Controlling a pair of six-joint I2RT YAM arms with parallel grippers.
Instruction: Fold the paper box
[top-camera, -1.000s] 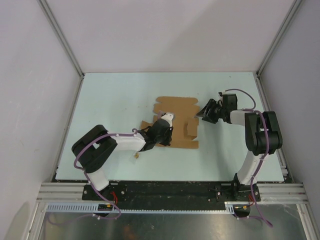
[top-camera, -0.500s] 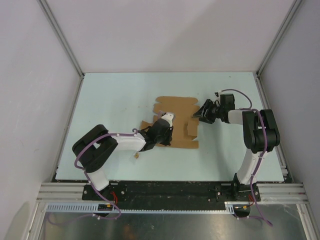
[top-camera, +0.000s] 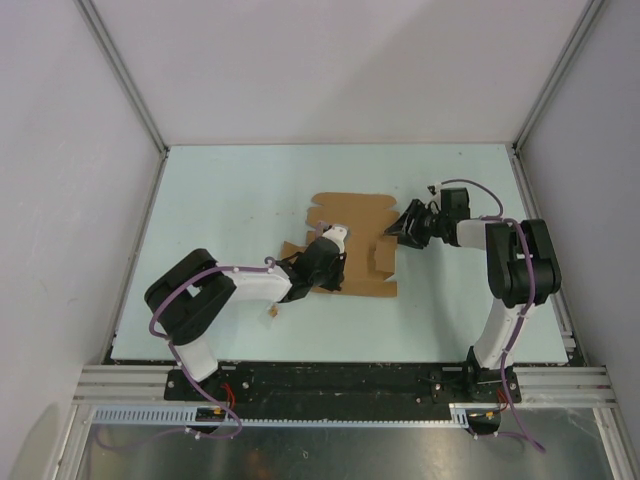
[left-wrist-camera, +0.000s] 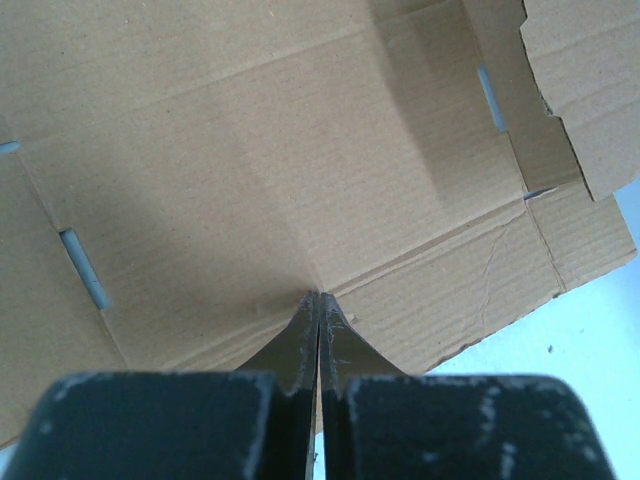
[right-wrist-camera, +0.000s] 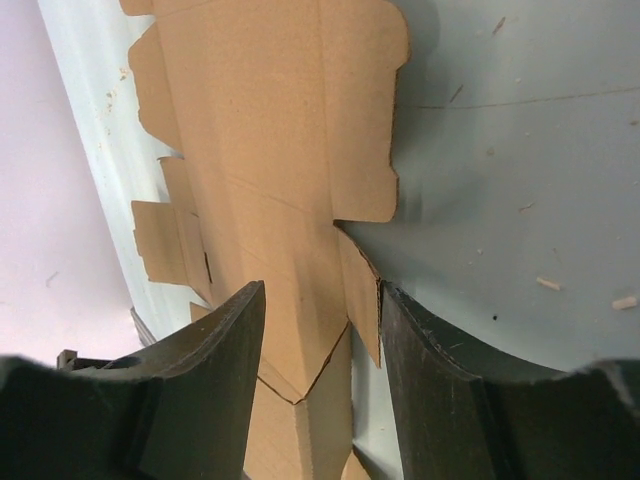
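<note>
The paper box (top-camera: 350, 215) is a flat brown die-cut cardboard sheet lying mid-table, with a flap raised at its right edge (top-camera: 382, 256). My left gripper (top-camera: 326, 268) is shut, and its tips press down on the sheet near a crease in the left wrist view (left-wrist-camera: 320, 297). The sheet (left-wrist-camera: 250, 150) fills most of that view. My right gripper (top-camera: 399, 228) is open at the sheet's right edge. In the right wrist view its fingers (right-wrist-camera: 215, 370) straddle the raised flap (right-wrist-camera: 300, 300) without closing on it.
A tiny brown scrap (top-camera: 271, 311) lies on the pale table (top-camera: 220, 200) near the left arm. Grey walls and metal frame posts enclose the table on three sides. Small specks of debris dot the table by the right gripper (right-wrist-camera: 545, 283).
My right gripper has moved slightly left, closer to the sheet's raised right flap. The left gripper and the sheet have not visibly moved.
</note>
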